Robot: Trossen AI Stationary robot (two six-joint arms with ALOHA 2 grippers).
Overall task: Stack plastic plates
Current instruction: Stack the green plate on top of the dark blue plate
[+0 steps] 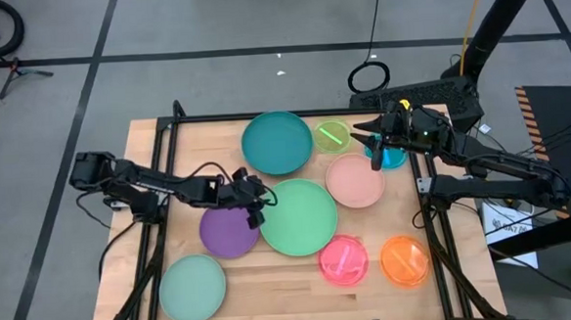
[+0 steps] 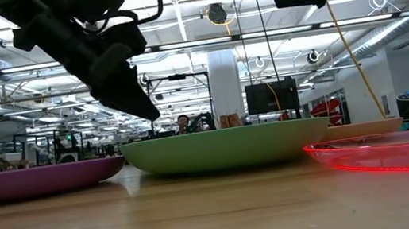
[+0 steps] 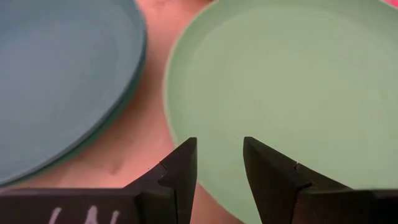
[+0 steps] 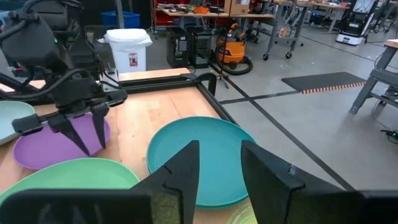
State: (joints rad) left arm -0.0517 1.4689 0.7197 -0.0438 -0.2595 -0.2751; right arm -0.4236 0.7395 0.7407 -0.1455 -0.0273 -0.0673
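Several round plastic plates lie flat on the wooden table. A large green plate (image 1: 303,218) sits in the middle, with a purple plate (image 1: 227,234) to its left and a teal plate (image 1: 277,141) behind it. My left gripper (image 1: 253,199) hangs open over the green plate's left rim (image 3: 186,112), clear of it in the low view (image 2: 138,100). My right gripper (image 1: 375,144) is open and raised near the far right, above the small blue plate (image 1: 393,158); its fingers (image 4: 186,171) look toward the teal plate (image 4: 199,152).
A lime plate (image 1: 331,135) and a pale pink plate (image 1: 355,181) lie on the far right half. Hot pink (image 1: 344,260) and orange (image 1: 404,261) plates sit near the front right, a mint plate (image 1: 192,289) at the front left. Black frame rails (image 1: 160,186) border the table.
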